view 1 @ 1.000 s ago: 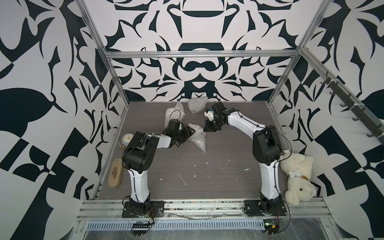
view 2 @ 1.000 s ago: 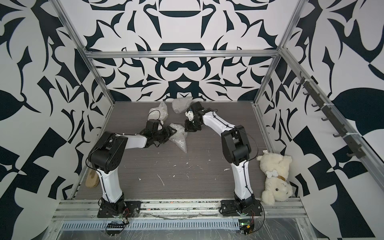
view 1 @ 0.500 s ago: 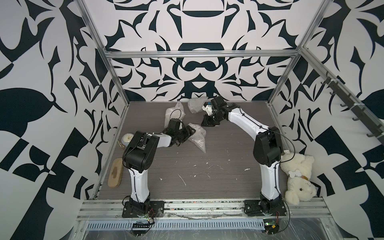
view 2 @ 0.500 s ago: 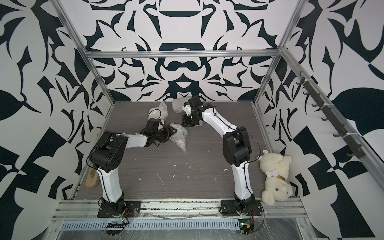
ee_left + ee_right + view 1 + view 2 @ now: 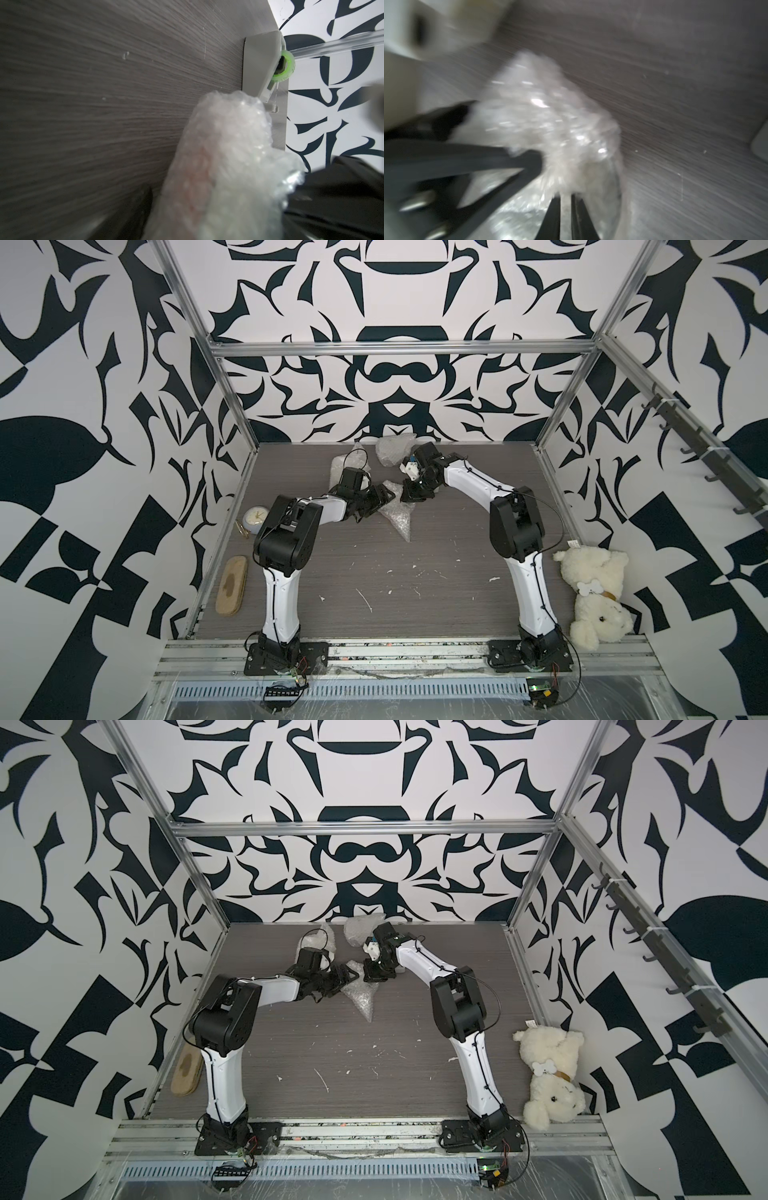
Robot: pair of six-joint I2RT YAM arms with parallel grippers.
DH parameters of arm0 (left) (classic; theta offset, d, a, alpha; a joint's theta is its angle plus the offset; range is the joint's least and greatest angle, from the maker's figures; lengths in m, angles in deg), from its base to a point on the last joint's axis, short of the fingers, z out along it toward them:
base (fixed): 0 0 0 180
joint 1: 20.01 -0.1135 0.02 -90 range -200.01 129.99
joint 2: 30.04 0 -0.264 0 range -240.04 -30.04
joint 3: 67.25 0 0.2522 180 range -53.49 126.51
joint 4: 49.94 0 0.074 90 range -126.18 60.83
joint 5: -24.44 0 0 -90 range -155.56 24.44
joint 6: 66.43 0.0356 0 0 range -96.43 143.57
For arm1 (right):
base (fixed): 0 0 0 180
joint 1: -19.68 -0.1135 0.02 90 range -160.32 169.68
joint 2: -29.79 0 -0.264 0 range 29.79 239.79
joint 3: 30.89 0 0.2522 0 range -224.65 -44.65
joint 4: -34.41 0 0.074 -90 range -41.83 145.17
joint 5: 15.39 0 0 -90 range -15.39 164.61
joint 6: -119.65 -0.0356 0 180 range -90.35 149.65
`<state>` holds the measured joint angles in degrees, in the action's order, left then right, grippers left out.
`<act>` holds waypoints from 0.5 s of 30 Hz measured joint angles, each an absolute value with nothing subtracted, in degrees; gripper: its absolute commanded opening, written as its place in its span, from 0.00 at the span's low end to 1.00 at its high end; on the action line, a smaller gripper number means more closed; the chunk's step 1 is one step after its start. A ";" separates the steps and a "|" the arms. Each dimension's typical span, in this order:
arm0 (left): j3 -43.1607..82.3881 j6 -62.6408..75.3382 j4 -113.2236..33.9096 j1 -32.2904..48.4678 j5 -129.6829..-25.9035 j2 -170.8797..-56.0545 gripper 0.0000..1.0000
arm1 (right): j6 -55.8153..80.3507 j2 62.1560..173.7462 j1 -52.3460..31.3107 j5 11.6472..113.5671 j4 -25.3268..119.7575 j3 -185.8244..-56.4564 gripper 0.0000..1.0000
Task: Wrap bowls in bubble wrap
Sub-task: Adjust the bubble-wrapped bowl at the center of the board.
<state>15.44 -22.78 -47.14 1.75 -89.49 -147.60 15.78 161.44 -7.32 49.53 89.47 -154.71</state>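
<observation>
So, left to right: the left hand [image 5: 384, 501] hasn't really budged. Its jaws are spread wide around the crumpled bubble wrap [image 5: 398, 516] bundle lying mid-back on the tabletop [image 5: 415, 568], and in the left wrist view the bundle fills the gap between them, so I'd call that grasping it. What's new is the right hand [image 5: 409, 498]: a second ago it was a bit further back and off to the right, and now it's swung in and down onto the bundle's far corner. In its wrist view the jaws are nearly closed with a sliver of film pinched between them. No bowl shows bare anywhere, so I'm guessing it's inside that bundle, though I can't actually make it out. Two more wrapped lumps [image 5: 392, 448] [image 5: 343, 466] sit near the back wall, close to the hands. The tape dispenser [image 5: 259, 68] sits just beyond the bundle. My read: both hands on one bundle means this is the final fold or tuck, probably on the last bowl, with taping next.
</observation>
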 measured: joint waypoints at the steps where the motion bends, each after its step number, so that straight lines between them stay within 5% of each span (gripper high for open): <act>1: 15.61 -22.56 -46.74 1.60 -89.81 -147.60 0.81 | 15.89 161.79 -7.30 49.26 89.49 -154.62 0.15; 15: 9.16 -21.95 -40.67 0.90 -87.58 -133.15 0.93 | 10.28 158.29 -8.17 49.83 85.05 -148.26 0.16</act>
<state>9.16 -21.95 -40.67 0.90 -87.58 -133.15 10.28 158.29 -8.17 49.83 85.05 -148.26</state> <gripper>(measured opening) 0.928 0.154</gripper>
